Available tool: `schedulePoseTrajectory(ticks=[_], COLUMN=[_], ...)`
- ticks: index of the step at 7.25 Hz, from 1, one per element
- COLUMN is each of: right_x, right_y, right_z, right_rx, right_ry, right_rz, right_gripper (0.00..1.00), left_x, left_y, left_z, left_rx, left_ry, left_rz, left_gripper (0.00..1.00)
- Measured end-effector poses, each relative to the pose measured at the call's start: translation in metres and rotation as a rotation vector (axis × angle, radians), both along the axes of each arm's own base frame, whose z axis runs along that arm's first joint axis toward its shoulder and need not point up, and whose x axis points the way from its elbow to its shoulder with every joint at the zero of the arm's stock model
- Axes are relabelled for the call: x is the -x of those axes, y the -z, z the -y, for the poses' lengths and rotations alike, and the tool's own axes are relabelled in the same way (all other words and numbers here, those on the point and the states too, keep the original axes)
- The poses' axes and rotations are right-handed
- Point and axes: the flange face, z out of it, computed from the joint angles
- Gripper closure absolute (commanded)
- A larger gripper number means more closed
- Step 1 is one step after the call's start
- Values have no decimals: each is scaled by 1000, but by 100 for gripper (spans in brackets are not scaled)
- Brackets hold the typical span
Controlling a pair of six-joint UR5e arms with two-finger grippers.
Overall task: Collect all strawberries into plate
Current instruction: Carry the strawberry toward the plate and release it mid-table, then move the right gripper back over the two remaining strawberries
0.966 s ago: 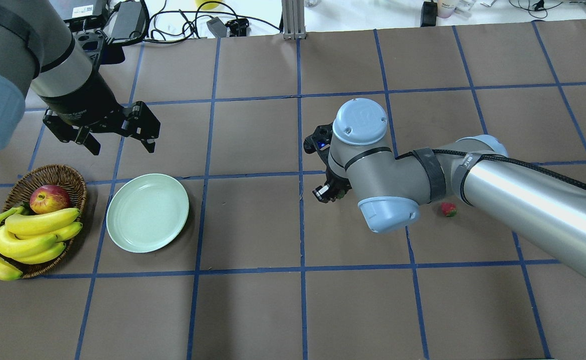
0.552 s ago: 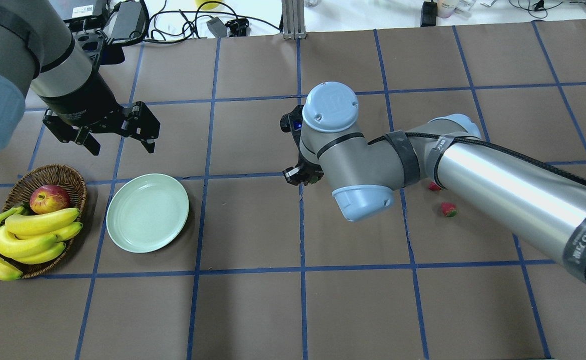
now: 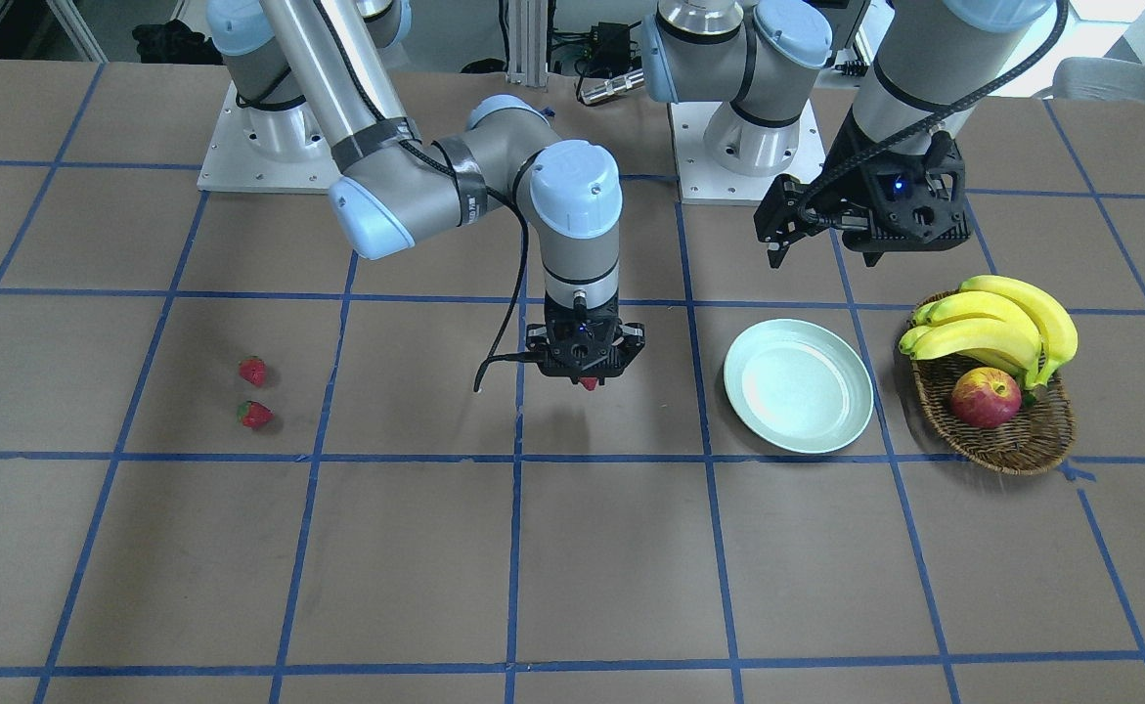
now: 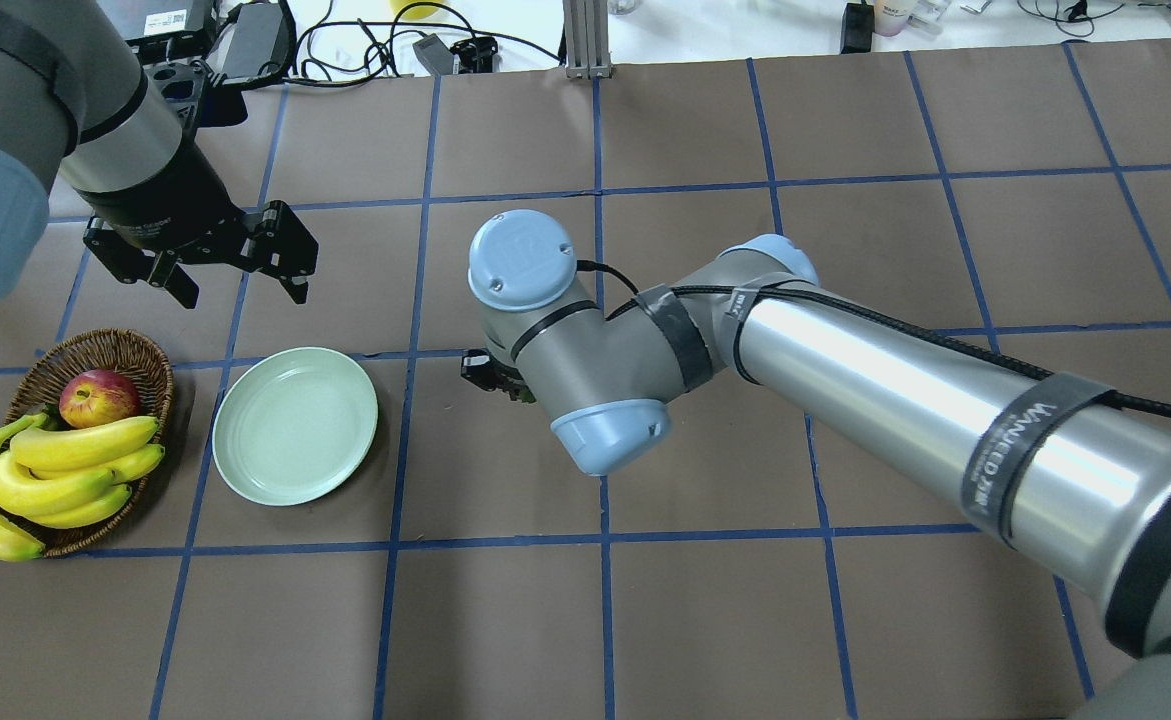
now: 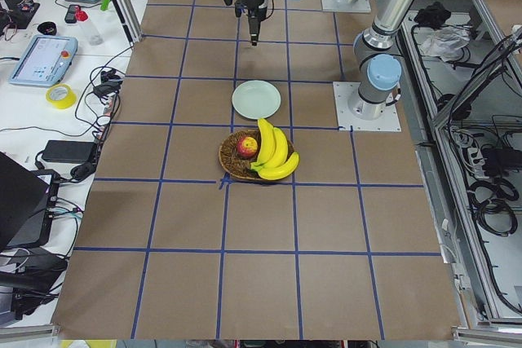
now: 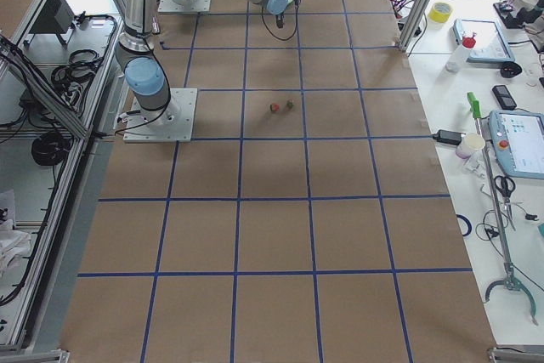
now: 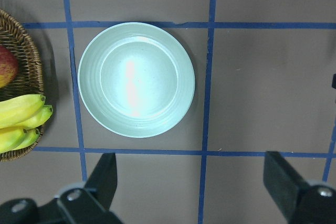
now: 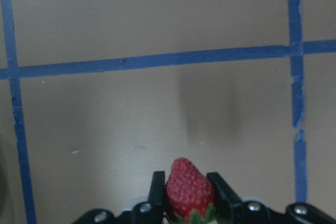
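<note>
right gripper (image 3: 587, 379): clamped on one strawberry (image 8: 189, 187), hanging over mid-table, apart from the plate (image 3: 798, 386). plate: toward the robot's-left end, beside the basket (image 3: 1012, 445). other two strawberries (image 3: 252, 371) (image 3: 255, 415): close together toward the opposite end. left gripper (image 3: 823, 252): fingers spread, holding nothing, above the tabletop near the plate.

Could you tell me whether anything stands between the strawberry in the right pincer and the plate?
Nothing visible does. Only bare table lies between the strawberry in the right pincer and the plate. The open left pincer hangs beside that path, not across it.
</note>
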Motion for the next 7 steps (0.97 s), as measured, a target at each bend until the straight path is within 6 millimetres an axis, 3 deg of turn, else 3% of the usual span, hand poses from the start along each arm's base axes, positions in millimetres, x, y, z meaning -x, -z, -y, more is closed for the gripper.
schedulePoseTrajectory(ticks=[1, 2, 4, 5, 6, 7], right_x=[-17, -24, -23, -20, -2, 40], right_y=[10, 16, 25, 19, -5, -40], right_z=[1, 1, -4, -4, 3, 18], right_rx=[-8, -15, -33, -33, -36, -64], right_ry=[20, 25, 36, 30, 10, -18], right_rz=[-14, -24, -39, -40, -49, -74], right_gripper=[7, 0, 0, 0, 0, 0], left_x=[0, 0, 0, 0, 0, 0], left_y=[0, 0, 0, 0, 0, 0], left_z=[0, 0, 0, 0, 0, 0], left_rx=[0, 1, 1, 1, 0, 0], left_ry=[0, 0, 0, 0, 0, 0], left_rz=[0, 0, 0, 0, 0, -1], left_gripper=[0, 0, 0, 0, 0, 0])
